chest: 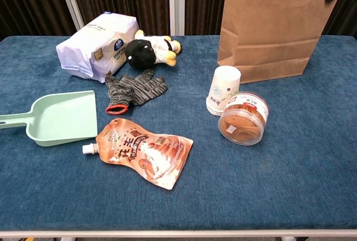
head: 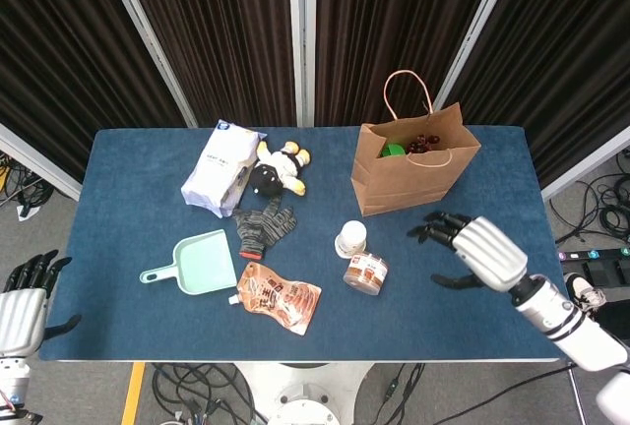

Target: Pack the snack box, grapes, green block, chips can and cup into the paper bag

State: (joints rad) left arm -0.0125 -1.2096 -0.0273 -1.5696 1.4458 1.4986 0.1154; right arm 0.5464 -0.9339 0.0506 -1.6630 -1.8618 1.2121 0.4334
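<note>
my right hand [head: 471,252] hung over the surface [head: 128,218] with fingers spread apart, holding nothing. the cup [head: 350,239] and chips can [head: 365,273] lay near it, to its left, below the paper bag [head: 409,171].

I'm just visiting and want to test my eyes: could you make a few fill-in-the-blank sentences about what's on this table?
1. The grapes lie inside the paper ____.
2. The cup stands right beside the clear snack ____.
3. The right hand is open and holds ____.
4. The striped gloves lie just in front of the plush ____.

Missing words: bag; box; nothing; toy
</note>
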